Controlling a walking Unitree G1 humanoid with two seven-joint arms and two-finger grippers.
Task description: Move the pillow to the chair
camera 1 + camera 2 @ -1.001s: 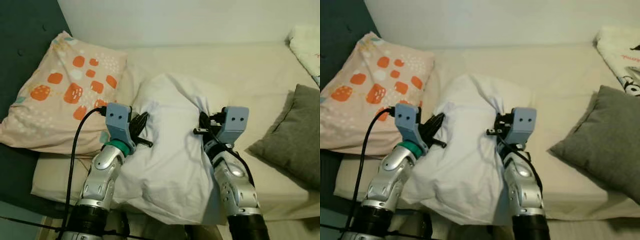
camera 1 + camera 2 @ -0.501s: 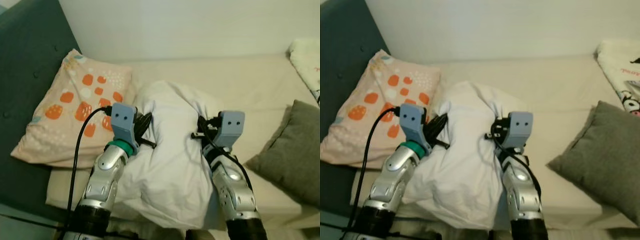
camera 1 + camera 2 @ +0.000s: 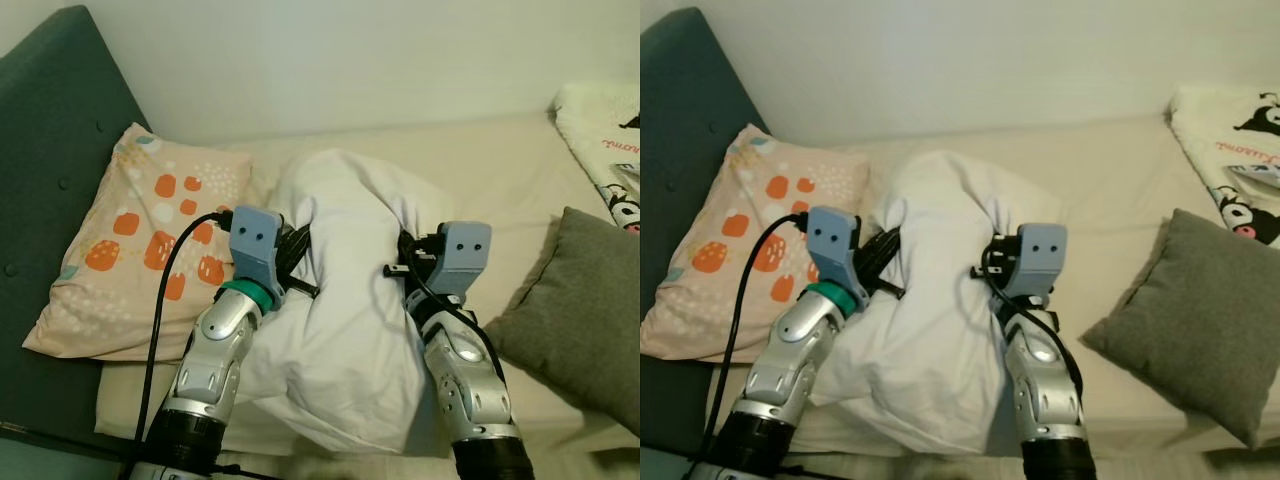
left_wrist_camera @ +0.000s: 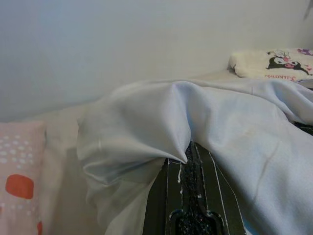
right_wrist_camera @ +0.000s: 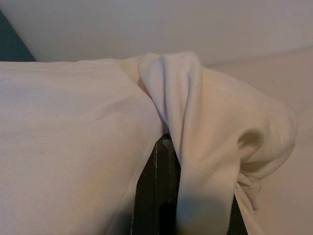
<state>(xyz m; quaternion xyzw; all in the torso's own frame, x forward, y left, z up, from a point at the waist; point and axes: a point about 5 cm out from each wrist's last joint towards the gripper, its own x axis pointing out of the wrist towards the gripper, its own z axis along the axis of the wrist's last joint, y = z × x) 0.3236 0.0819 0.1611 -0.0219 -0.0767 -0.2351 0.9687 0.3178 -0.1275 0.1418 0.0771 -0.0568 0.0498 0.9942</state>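
A big white pillow point(image 3: 345, 290) hangs between my two arms, above the cream bed point(image 3: 500, 170). My left gripper point(image 3: 296, 250) is shut on a fold of its left side, and in the left wrist view the white cloth point(image 4: 161, 122) bunches over the black fingers point(image 4: 188, 196). On the pillow's right side my right gripper point(image 3: 408, 252) is also shut on its cloth, with a fold point(image 5: 181, 107) pinched over the dark fingers point(image 5: 156, 196) in the right wrist view.
A peach pillow with orange spots point(image 3: 140, 240) leans against the teal headboard point(image 3: 50, 150) on the left. A grey cushion point(image 3: 585, 300) lies on the bed at the right. A white printed blanket point(image 3: 1230, 140) sits at the far right by the wall.
The camera has drawn back and turned: more headboard and blanket show. The white pillow has risen a little with both grippers still shut on it.
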